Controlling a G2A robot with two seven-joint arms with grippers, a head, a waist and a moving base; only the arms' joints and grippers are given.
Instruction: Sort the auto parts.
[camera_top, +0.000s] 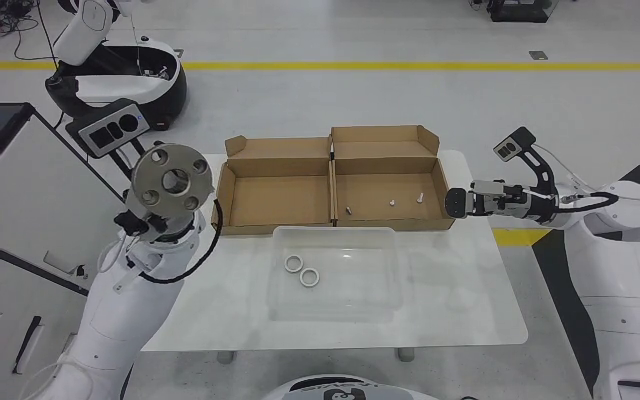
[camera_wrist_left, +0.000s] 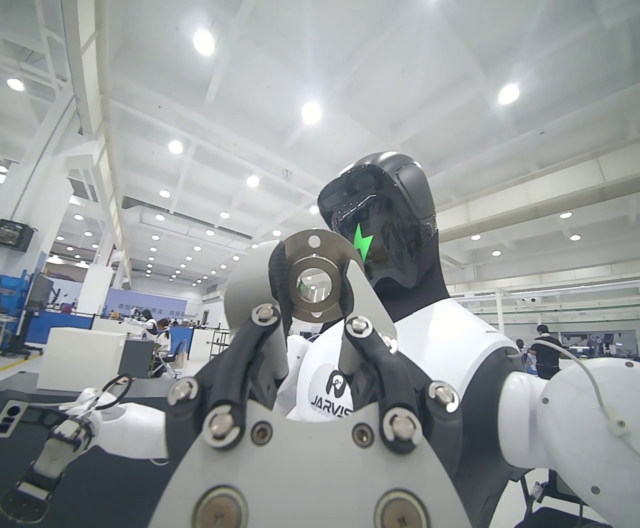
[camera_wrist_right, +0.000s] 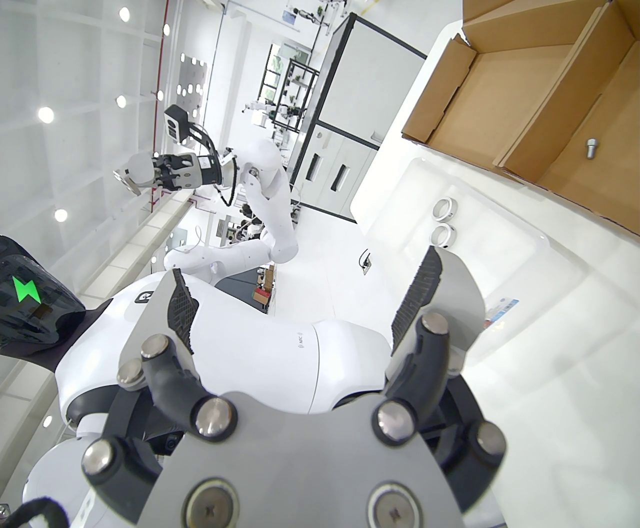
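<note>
My left gripper (camera_wrist_left: 312, 285) is raised high off the table's left side, shut on a round metal flange (camera_top: 172, 180) with a centre bore and several holes; the flange (camera_wrist_left: 311, 281) faces the head. Off the table's right edge my right gripper (camera_top: 452, 203) hovers open and empty, just beside the cardboard box (camera_top: 335, 160); its fingers (camera_wrist_right: 430, 270) stand wide apart. Two metal rings (camera_top: 302, 270) lie in the clear plastic tray (camera_top: 340, 232). Three small bolts (camera_top: 393, 202) lie in the box's right compartment; the left compartment is bare.
The white table (camera_top: 470, 290) has bare room to the right of the tray and along its front. A grey cabinet (camera_top: 30, 200) stands to the left, and another robot's base (camera_top: 130, 85) sits behind it.
</note>
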